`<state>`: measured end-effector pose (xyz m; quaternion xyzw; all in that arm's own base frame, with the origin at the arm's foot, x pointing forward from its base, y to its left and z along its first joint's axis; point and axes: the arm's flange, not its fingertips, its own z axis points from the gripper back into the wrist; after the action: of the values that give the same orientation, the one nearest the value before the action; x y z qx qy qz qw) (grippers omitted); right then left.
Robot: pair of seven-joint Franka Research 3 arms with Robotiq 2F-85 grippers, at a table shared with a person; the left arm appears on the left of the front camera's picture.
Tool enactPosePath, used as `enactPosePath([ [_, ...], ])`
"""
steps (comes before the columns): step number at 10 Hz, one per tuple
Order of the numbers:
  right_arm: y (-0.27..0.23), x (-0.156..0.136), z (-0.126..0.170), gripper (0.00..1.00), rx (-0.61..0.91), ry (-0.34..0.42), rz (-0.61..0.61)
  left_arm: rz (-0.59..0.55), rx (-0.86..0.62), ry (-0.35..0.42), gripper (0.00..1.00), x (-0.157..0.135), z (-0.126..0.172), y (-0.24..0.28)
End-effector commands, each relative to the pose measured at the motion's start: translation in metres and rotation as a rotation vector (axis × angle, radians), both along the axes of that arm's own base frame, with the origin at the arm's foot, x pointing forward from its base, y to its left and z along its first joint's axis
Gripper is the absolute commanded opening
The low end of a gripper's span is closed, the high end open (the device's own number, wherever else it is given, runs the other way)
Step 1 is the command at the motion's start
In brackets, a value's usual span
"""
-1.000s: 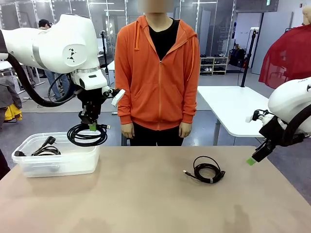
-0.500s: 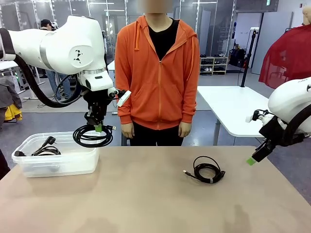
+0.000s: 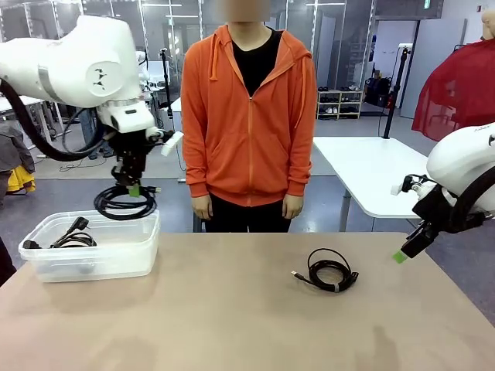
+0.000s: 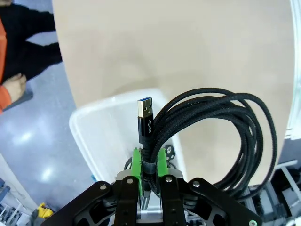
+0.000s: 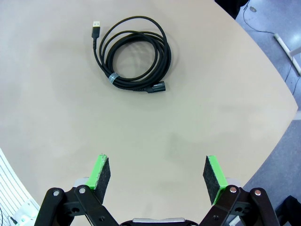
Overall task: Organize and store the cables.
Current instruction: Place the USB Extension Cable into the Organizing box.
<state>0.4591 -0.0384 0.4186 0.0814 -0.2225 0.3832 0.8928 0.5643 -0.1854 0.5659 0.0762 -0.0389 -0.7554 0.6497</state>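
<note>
The coiled USB cable hangs pinched in the left jaws over the clear bin, near its far rim. Released here, its loop might catch that rim and spill out. A second cable lies on the desk; the right jaws gape wide, empty.

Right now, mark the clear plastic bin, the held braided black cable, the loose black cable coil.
clear plastic bin [image 3: 108, 263], front view, front wall.
held braided black cable [image 4: 225, 99], left wrist view, outer loop.
loose black cable coil [image 5: 165, 54], right wrist view, right loop edge.
</note>
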Motion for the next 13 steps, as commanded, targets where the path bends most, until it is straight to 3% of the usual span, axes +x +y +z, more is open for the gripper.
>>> enactPosePath([
  [1, 0.001, 0.003, 0.001, 1.00, -0.008, 0.013, -0.012, -0.040, -0.019, -0.018, 0.15, 0.035, -0.016, 0.026],
  [7, 0.001, 0.003, 0.001, 1.00, -0.008, 0.013, -0.012, 0.058, -0.012, -0.081, 0.15, 0.109, -0.059, 0.071],
  [8, 0.001, 0.003, 0.001, 1.00, -0.008, 0.013, -0.012, 0.102, -0.018, -0.078, 0.15, 0.117, -0.069, 0.074],
  [13, 0.001, 0.003, 0.001, 1.00, -0.008, 0.013, -0.012, 0.108, -0.044, -0.053, 0.15, 0.143, -0.115, 0.082],
])
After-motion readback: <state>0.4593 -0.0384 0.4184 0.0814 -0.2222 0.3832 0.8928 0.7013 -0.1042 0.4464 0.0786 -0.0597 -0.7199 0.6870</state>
